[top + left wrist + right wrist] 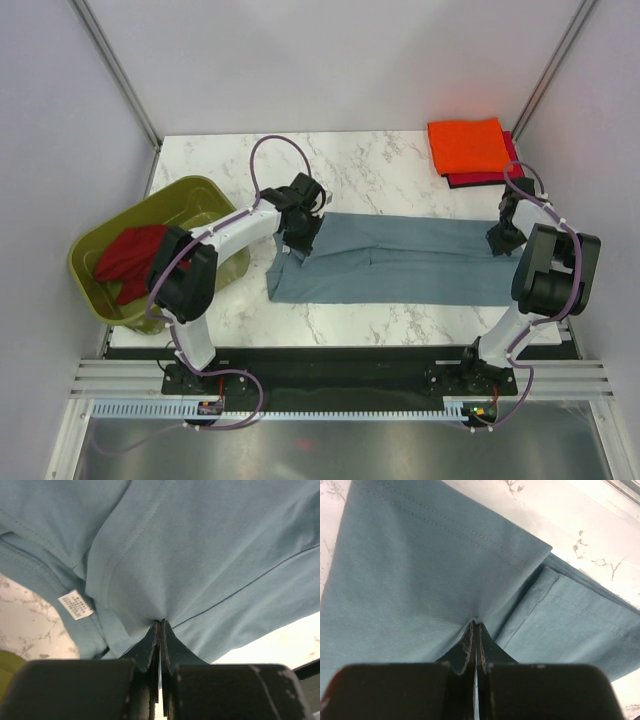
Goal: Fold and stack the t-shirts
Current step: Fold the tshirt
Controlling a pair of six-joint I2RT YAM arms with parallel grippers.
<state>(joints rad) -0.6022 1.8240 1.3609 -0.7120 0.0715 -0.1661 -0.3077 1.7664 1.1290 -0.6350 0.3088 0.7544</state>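
Note:
A slate blue-grey t-shirt lies stretched as a long band across the middle of the marble table. My left gripper is shut on its left end, pinching the cloth at the fingertips. Over at the right end, my right gripper is shut on the blue-grey cloth too. An orange t-shirt lies folded at the back right on top of a folded magenta-red one. A dark red t-shirt is crumpled in the tub.
An olive-green plastic tub stands at the table's left edge, close to my left arm. A white care label shows inside the blue-grey shirt. Grey walls close in the table at the back and both sides.

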